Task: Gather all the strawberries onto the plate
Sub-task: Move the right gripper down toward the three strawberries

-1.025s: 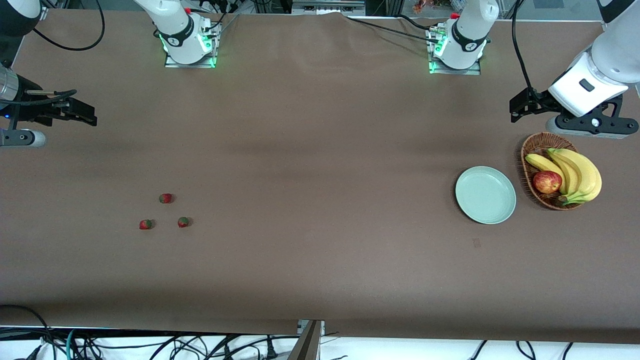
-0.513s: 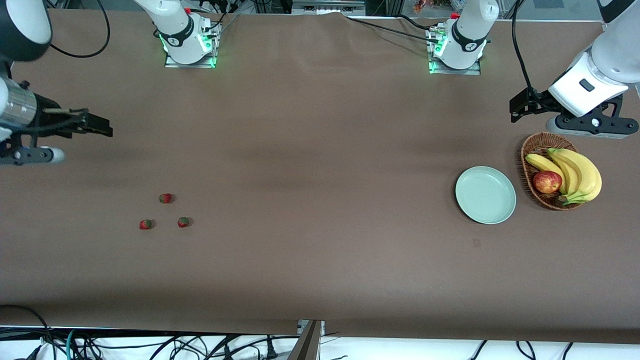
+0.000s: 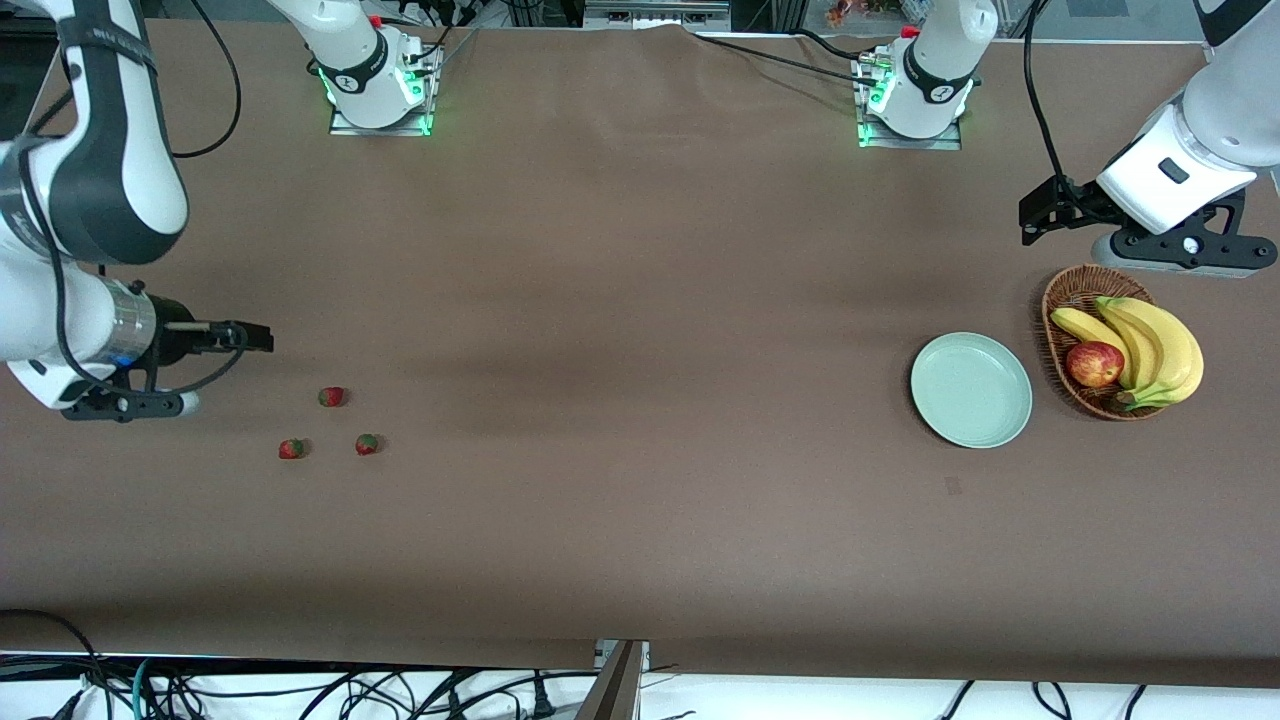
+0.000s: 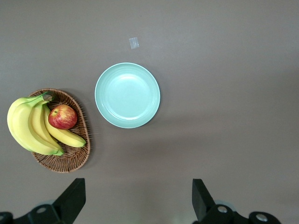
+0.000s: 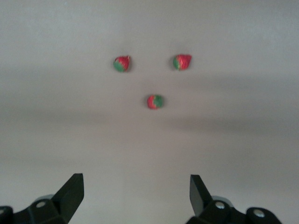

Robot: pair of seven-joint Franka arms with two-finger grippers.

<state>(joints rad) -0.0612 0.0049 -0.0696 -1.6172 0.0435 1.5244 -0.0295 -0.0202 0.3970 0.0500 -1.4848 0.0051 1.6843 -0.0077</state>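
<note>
Three strawberries lie close together on the brown table toward the right arm's end: one (image 3: pixel 331 397), one (image 3: pixel 291 449) and one (image 3: pixel 367 444). They also show in the right wrist view (image 5: pixel 122 63), (image 5: pixel 182 61), (image 5: pixel 155 101). The pale mint-green plate (image 3: pixel 970 390) sits empty toward the left arm's end, beside the basket; it also shows in the left wrist view (image 4: pixel 127 95). My right gripper (image 3: pixel 125 405) is open and empty over the bare table beside the strawberries (image 5: pixel 135 179). My left gripper (image 3: pixel 1185 255) is open and empty, waiting over the table by the basket's rim (image 4: pixel 138 186).
A brown wicker basket (image 3: pixel 1085 290) next to the plate holds bananas (image 3: pixel 1150 345) and a red apple (image 3: pixel 1094 364). The two arm bases stand along the table's edge farthest from the front camera. Cables hang past the table's near edge.
My right arm has swung its gripper toward the strawberries, and it now sits close beside them. The left arm, strawberries and plate have not moved.
</note>
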